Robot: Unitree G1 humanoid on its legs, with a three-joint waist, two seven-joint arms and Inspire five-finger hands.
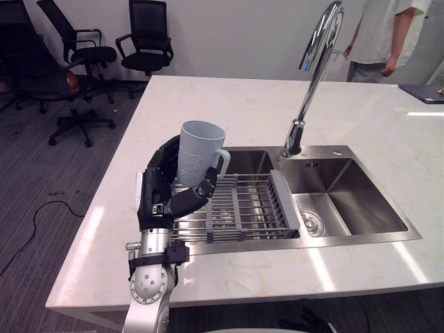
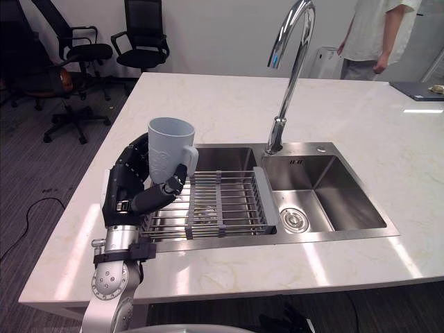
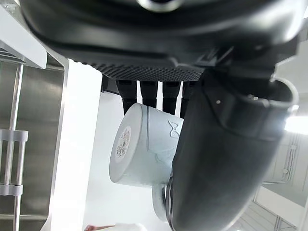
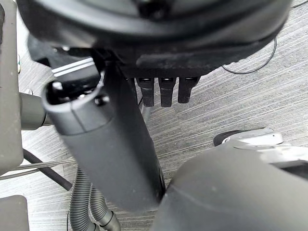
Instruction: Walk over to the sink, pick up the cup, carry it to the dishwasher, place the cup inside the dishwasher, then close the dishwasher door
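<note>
The left hand [image 1: 163,191] grasps the cup [image 1: 198,149]. Its fingers [image 1: 165,163] curl round the cup's left side and its thumb presses the near right side, just below the handle. The cup is pale grey. It stands nearly upright with its mouth up and its handle pointing right. The lower wall is hidden behind the thumb, while the rim and upper half rise clear above the fingers.

In the left wrist view the cup's base shows a round printed label, with the fingers reaching round the far wall and the thumb across the handle side.

The cup is held over the left end of the rack [image 1: 243,205], a wire rack across the left basin of the sink [image 1: 347,239], at the basin's left edge. A tall curved tap [image 1: 312,76] stands behind the sink, between the two basins. The sink is set in a pale marble desk [image 1: 229,104].

The right hand [image 4: 110,139] hangs over grey carpet [image 4: 250,96]; it is open.

Black chairs [image 1: 149,38] stand far left, and a person [image 1: 388,35] stands beyond the desk's far right.
</note>
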